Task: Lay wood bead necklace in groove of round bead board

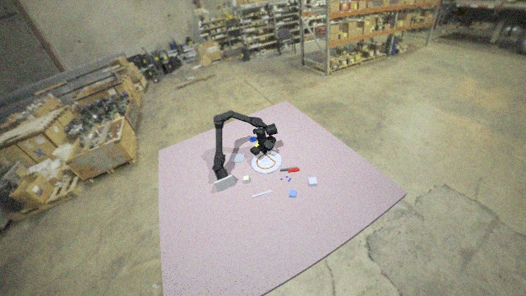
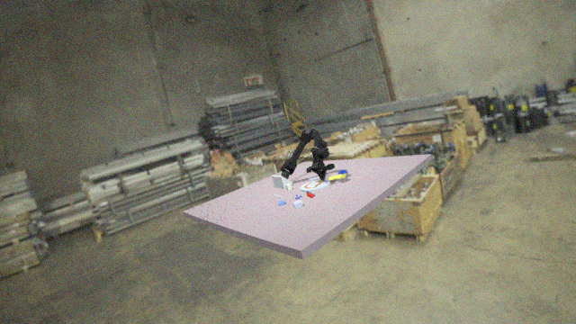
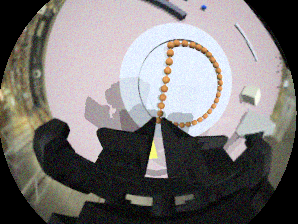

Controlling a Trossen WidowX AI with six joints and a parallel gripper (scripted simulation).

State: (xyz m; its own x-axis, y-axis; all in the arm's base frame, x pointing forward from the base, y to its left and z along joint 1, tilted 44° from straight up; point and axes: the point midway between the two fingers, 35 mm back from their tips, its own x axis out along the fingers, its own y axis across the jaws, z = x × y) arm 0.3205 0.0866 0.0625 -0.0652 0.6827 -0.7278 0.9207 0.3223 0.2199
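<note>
Step in hand: laying in the wood bead necklace (image 1: 274, 162) (image 2: 307, 185) (image 3: 220, 80), which lies on the round bead board (image 1: 254, 164) (image 2: 327, 184) (image 3: 128, 75).

Wrist view: beads follow the groove on one side; a straight run cuts across the board to the gripper (image 1: 265, 154) (image 2: 324, 179) (image 3: 158, 120). Fingers clenched, grasping a bead at the tips. The groove's opposite arc is unfilled.

Next move (judgement): carry the pinched bead outward to the unfilled arc, keep it low, then release. Risk: tugging could lift seated beads.

Surface: pale pink tabletop (image 1: 230, 230) (image 2: 288, 229) (image 3: 75, 65), speckled. A red-handled tool (image 1: 293, 170) (image 2: 310, 194) lies beside the board; a cream cube (image 1: 246, 179) (image 2: 289, 186) (image 3: 250, 95) and a blue block (image 1: 292, 193) (image 2: 282, 202) sit nearby.

Room: warehouse, concrete floor, pallet rack (image 1: 327, 20), wooden crate (image 1: 99, 162) (image 2: 396, 220).
</note>
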